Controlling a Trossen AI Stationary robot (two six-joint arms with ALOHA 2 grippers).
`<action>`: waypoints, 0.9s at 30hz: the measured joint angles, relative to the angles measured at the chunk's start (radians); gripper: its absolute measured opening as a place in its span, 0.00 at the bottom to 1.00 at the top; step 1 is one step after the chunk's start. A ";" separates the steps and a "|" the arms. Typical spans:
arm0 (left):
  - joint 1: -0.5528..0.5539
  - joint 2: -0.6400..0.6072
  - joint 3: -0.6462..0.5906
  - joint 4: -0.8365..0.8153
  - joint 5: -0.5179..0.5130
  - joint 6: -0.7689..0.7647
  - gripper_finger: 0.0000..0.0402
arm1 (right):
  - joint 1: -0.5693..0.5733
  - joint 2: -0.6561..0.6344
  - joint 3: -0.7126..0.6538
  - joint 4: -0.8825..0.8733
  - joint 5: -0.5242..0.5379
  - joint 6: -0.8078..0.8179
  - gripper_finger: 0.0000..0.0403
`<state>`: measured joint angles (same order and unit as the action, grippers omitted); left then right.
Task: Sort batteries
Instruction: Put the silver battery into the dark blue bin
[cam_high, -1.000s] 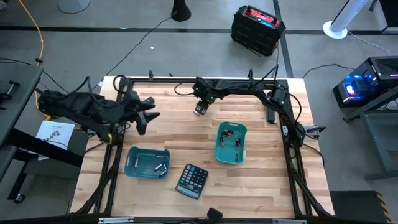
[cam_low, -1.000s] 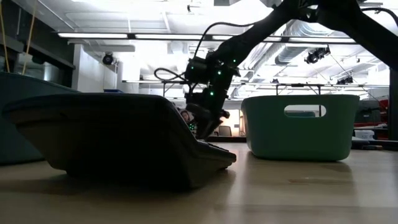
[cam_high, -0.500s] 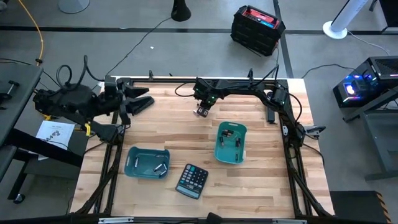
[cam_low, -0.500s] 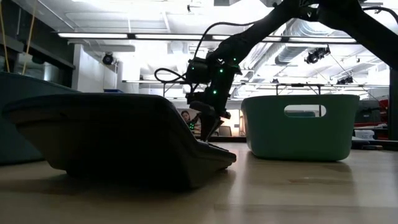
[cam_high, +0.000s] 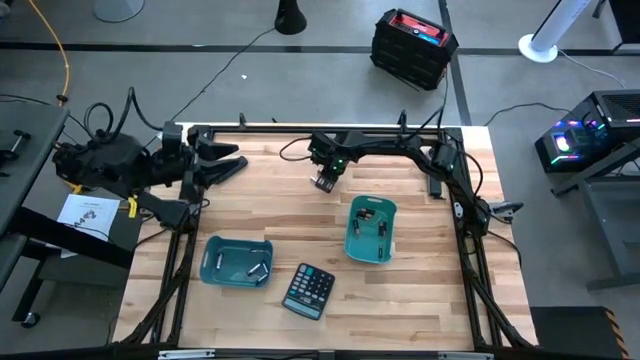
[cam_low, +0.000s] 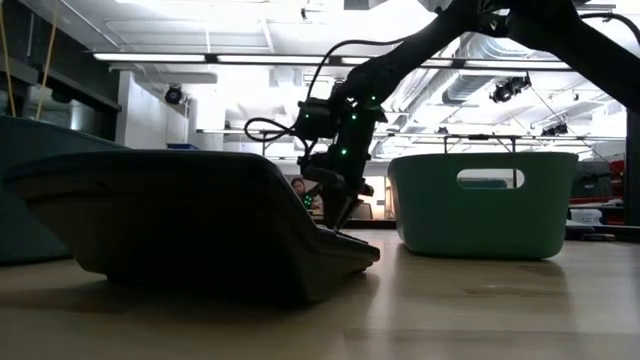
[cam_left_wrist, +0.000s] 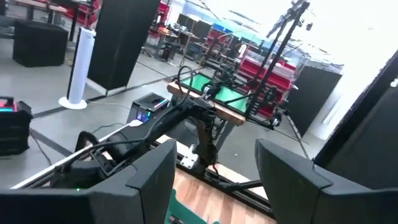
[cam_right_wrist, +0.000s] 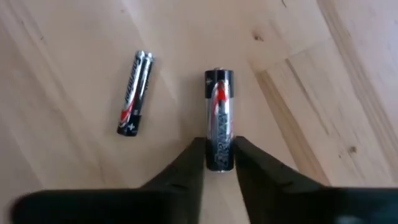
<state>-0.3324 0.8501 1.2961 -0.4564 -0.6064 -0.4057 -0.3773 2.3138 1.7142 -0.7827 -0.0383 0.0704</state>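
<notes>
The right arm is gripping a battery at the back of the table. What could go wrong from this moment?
1. The right pincer grips the battery only near one end, so it could tilt or slip out when lifted.
2. A thinner battery lies close beside it; the fingers might knock it and roll it away.
3. The teal bin is narrow, so a release off centre could miss it.

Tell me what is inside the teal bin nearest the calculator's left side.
The left teal bin holds a few batteries lying on its floor, seen from above. An exact count is unclear, and the low view shows none of its inside.
</notes>
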 joint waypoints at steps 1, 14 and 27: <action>-0.005 -0.002 0.000 0.002 0.000 0.011 0.52 | 0.007 0.000 0.000 -0.008 0.018 -0.003 0.16; -0.029 -0.042 0.000 -0.080 -0.113 0.134 0.52 | 0.046 -0.285 -0.012 0.028 -0.076 -0.023 0.05; -0.029 0.066 0.000 -0.290 -0.178 -0.187 0.52 | 0.381 -0.295 -0.014 0.482 -0.359 0.103 0.05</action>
<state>-0.3611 0.9163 1.2957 -0.7460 -0.7845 -0.5927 0.0035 2.0193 1.7000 -0.3002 -0.3968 0.1736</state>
